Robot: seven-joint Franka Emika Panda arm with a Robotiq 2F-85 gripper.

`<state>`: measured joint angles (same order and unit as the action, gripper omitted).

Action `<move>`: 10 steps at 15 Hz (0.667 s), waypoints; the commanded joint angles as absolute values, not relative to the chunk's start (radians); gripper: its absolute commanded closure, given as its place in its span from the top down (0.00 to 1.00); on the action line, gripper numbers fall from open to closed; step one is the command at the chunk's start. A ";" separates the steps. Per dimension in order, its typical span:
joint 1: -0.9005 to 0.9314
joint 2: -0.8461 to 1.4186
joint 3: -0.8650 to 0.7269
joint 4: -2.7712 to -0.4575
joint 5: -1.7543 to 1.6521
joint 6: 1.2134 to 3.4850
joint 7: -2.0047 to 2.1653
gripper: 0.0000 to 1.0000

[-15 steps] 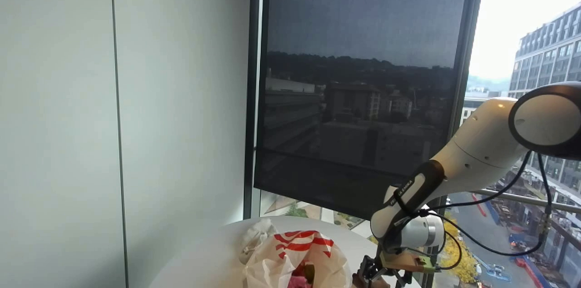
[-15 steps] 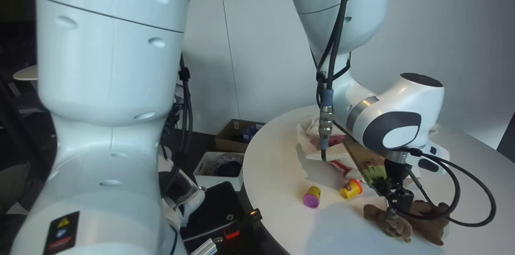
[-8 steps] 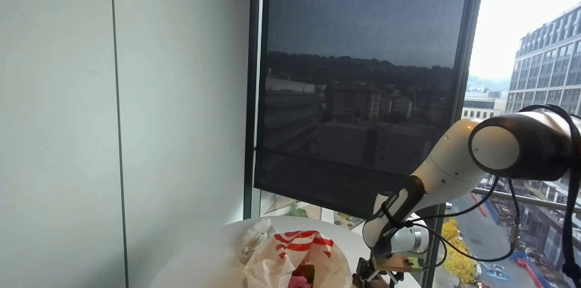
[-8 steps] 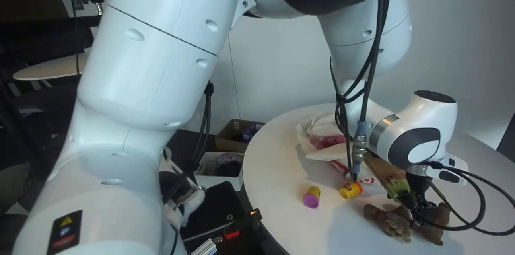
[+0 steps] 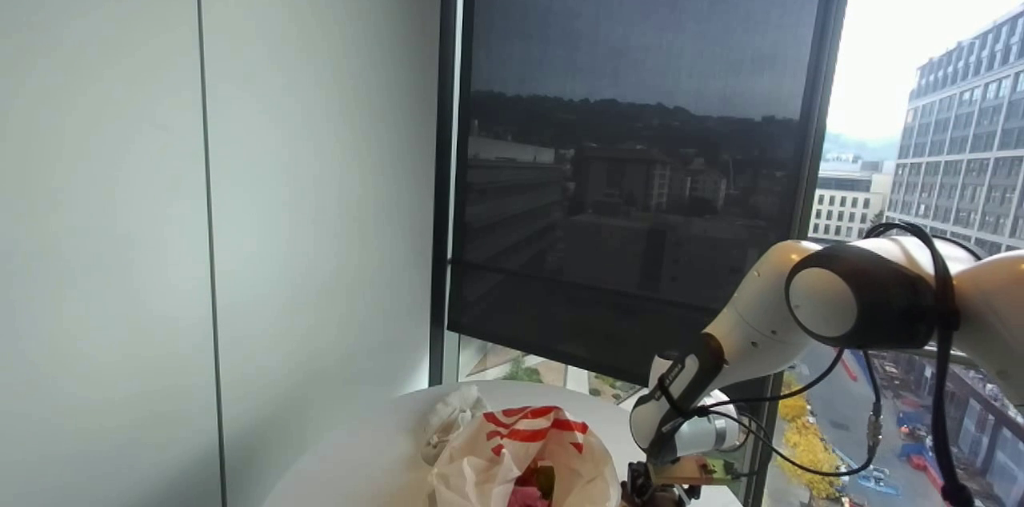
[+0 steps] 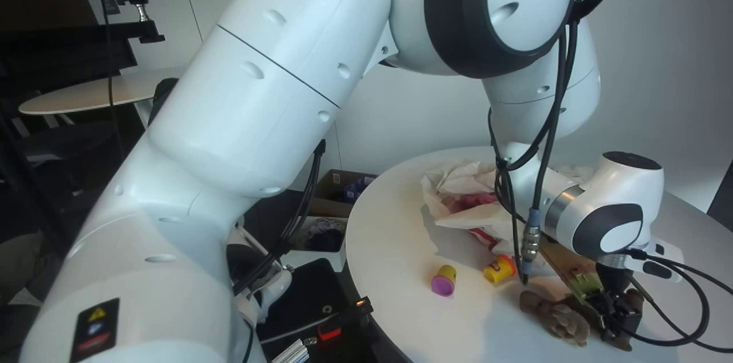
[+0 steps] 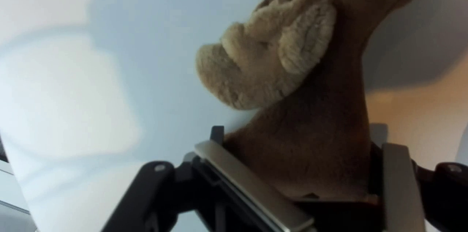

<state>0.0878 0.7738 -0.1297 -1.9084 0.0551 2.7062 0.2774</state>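
1. Brown plush animal with lobed tan antlers (image 7: pixel 329 96), lying on a large round white table (image 6: pixel 395 208); in an exterior view it is at the lower right, partly hidden.
2. White jointed robot arm (image 6: pixel 257 65) with dark bands and hanging black cables, bending down over the table in both exterior views.
3. Crumpled white plastic bag with red stripes (image 5: pixel 480 459), near the plush; something pinkish-red (image 5: pixel 528 495) shows inside.
4. Black two-finger gripper (image 7: pixel 298 137): in the wrist view its grey-padded fingers (image 7: pixel 400 188) stand apart, one on each side of the plush body. Whether they grip it, I cannot tell.
5. Small yellow tub with a purple lid (image 6: pixel 444 280) and small yellow tub with a red-orange lid (image 6: pixel 498 269), the latter closer to the plush.
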 commanded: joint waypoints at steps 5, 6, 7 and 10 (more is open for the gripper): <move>0.210 0.721 -0.230 -1.940 0.005 2.667 0.416 0.22; 0.237 0.685 -0.247 -1.974 -0.007 2.668 0.441 0.16; 0.281 0.660 -0.286 -1.995 -0.035 2.649 0.487 0.08; 0.433 0.554 -0.402 -2.083 -0.172 2.587 0.651 0.05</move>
